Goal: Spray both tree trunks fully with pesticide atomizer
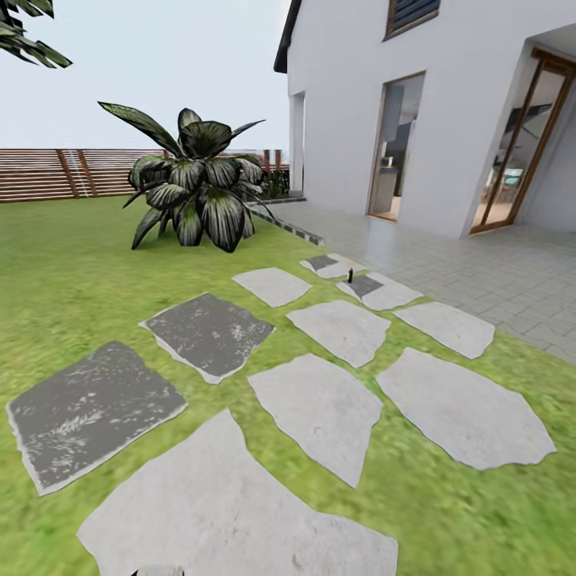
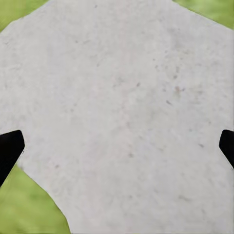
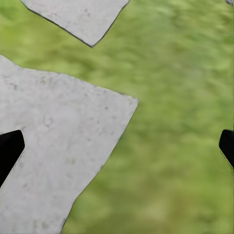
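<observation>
Atomizer point(image 1: 350, 276) stands well ahead of your grippers, among far paving slabs point(image 1: 382, 291). Both grippers point(image 2: 117, 146) point(image 3: 117, 146) spread wide, empty, over stone and grass point(image 3: 185, 122). Likely light, tippy, slick: grip the body below the trigger head.

This is a garden beside a house. Green grass point(image 1: 72, 264) covers the ground, with flat stepping stones point(image 1: 320, 408) laid across it. A big leafy plant point(image 1: 196, 188) grows on the lawn. A brown wooden fence point(image 1: 48, 172) runs behind, and the white house point(image 1: 360, 104) has glass doors point(image 1: 524, 144) and a tiled patio point(image 1: 480, 264).
</observation>
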Available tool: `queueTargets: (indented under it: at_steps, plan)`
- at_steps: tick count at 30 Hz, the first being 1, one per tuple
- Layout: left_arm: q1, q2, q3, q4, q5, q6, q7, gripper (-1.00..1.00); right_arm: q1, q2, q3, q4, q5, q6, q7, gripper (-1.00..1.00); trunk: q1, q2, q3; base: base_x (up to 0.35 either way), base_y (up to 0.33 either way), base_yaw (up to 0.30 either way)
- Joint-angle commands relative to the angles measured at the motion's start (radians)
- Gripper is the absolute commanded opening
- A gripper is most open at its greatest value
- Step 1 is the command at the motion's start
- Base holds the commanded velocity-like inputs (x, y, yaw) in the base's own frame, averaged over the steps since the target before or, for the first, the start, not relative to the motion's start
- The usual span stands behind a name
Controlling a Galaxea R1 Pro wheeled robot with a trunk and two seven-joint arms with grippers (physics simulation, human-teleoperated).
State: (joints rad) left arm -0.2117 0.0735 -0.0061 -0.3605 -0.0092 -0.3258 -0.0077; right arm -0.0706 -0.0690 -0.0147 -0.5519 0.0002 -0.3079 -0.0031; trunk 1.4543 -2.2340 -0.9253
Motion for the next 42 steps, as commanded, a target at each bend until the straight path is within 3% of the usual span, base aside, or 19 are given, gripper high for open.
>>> queueTargets:
  at_steps: [1,33,42]
  plan:
    - [0.0,0.0,0.0,0.0,0.0,0.0,0.0,1.0,0.0,0.0,0.0,0.0,0.0,0.0,0.0,1.0,0.0,0.0,0.0,0.34,0.0,0.0]
    - [0.0,0.0,0.0,0.0,0.0,0.0,0.0,1.0,0.0,0.0,0.002,0.0,0.0,0.002,0.002,1.0,0.0,0.0,0.0,0.34,0.0,0.0]
    - [0.0,0.0,0.0,0.0,0.0,0.0,0.0,1.0,0.0,0.0,0.002,0.0,0.0,0.001,0.002,1.0,0.0,0.0,-0.009,0.34,0.0,-0.119]
